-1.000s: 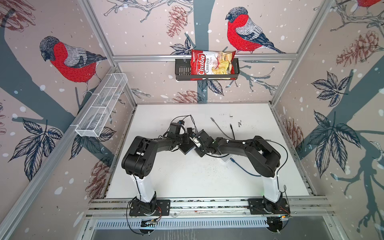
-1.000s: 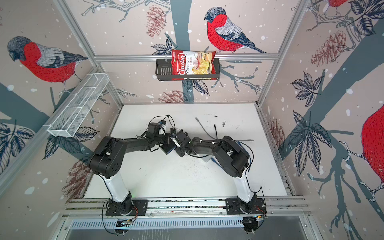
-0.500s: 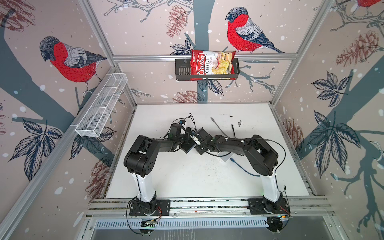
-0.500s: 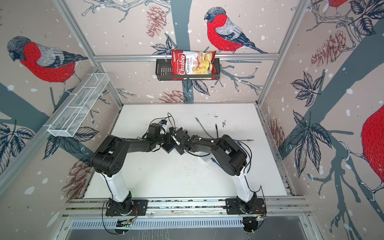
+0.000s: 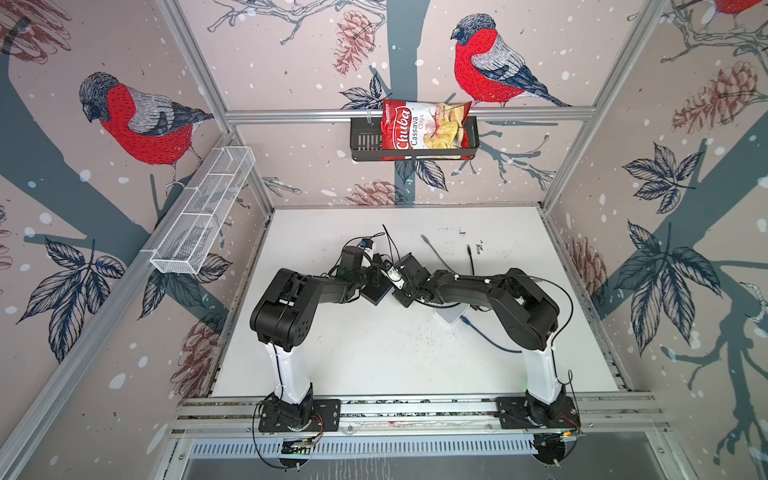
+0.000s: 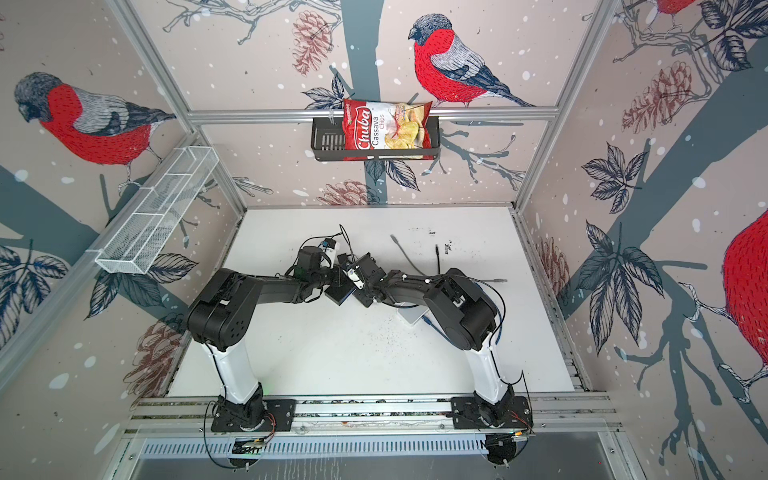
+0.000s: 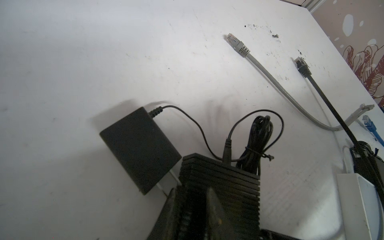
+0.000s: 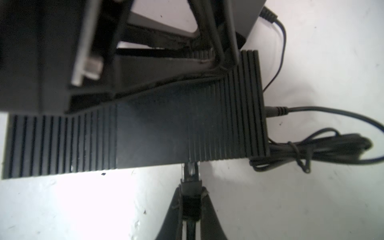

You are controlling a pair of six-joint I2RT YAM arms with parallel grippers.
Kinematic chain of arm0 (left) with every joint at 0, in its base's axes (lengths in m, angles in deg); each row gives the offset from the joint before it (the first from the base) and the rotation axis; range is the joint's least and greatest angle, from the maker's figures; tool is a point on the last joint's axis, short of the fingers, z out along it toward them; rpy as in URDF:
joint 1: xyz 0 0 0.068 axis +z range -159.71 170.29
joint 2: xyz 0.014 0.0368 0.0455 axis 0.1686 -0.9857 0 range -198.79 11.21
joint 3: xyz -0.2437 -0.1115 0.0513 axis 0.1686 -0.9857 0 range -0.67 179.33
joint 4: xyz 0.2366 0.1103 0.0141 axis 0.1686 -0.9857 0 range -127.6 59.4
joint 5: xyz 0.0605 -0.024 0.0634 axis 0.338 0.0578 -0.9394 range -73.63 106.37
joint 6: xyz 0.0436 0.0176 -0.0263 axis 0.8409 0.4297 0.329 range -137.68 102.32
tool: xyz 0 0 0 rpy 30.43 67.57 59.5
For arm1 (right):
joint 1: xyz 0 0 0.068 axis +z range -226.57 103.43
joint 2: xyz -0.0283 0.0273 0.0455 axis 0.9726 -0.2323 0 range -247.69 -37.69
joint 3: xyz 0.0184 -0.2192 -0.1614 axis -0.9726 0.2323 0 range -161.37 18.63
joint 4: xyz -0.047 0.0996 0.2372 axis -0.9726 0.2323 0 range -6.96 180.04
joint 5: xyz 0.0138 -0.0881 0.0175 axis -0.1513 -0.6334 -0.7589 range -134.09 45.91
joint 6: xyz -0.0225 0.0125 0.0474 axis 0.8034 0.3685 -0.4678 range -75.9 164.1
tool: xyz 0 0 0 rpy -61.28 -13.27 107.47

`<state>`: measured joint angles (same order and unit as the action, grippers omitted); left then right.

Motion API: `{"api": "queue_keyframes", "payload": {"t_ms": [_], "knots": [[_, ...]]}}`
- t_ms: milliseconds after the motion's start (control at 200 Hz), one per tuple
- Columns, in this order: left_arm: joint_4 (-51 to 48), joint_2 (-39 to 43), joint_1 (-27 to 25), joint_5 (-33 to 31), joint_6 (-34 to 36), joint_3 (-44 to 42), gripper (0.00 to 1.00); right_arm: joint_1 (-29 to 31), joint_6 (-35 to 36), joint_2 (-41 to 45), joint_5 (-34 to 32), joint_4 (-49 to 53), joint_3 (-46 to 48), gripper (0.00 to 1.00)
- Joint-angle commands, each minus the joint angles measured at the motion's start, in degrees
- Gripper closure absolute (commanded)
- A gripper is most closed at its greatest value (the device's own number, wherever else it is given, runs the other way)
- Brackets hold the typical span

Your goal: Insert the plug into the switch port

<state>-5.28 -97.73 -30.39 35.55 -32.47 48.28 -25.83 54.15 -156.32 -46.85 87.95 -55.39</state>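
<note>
The switch (image 8: 145,135) is a black ribbed box, seen in both top views (image 5: 376,293) (image 6: 340,293) at the table's middle. My left gripper (image 7: 193,199) is shut on the switch (image 7: 220,187), one finger on either side of its body. My right gripper (image 8: 190,193) is shut on the black plug (image 8: 190,182). The plug's clear tip meets the switch's near edge, and the port itself is hidden. In a top view the right gripper (image 5: 399,291) sits just right of the switch, under its wrist camera.
A black power adapter (image 7: 139,147) and a bundled black cord (image 7: 257,141) lie behind the switch. A grey network cable (image 7: 241,47), a black one (image 7: 302,66), a blue one (image 7: 369,126) and a white box (image 5: 451,316) lie to the right. A chips bag (image 5: 424,129) hangs on the back wall.
Both grippers and the switch have shifted slightly toward the back of the table. The left jaws have narrowed a little.
</note>
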Motion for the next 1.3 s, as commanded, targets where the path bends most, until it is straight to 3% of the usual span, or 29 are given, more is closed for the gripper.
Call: {"api": "queue_keyframes", "payload": {"t_ms": [0, 280, 450, 670, 835, 1296], "knots": [[-17.5, -1.9, -3.6, 11.4, 3.4, -0.4, 0.77, 1.4, 13.6, -2.1, 14.4, -11.5, -1.3, 0.96], [-19.6, -0.9, -3.6, 6.5, 2.7, -0.4, 0.74, 1.0, 10.9, -1.0, 13.8, -9.8, -0.2, 0.91], [-20.3, 0.8, -2.7, 4.5, 1.3, 0.4, 0.53, 0.7, 9.6, -0.7, 13.2, -10.3, 1.6, 0.85], [-22.2, 1.8, -2.1, 2.5, 1.4, 1.6, 0.39, 0.1, 8.6, -0.4, 12.5, -11.8, 4.0, 0.76], [-22.5, 3.0, -1.4, 1.6, 1.2, 1.5, 0.31, -1.0, 7.7, 1.0, 12.4, -12.7, 5.2, 0.7], [-22.7, 8.0, 1.9, 1.2, 0.4, 0.1, 0.09, -4.8, 6.0, 6.3, 15.0, -13.4, 8.5, 0.66]]}}
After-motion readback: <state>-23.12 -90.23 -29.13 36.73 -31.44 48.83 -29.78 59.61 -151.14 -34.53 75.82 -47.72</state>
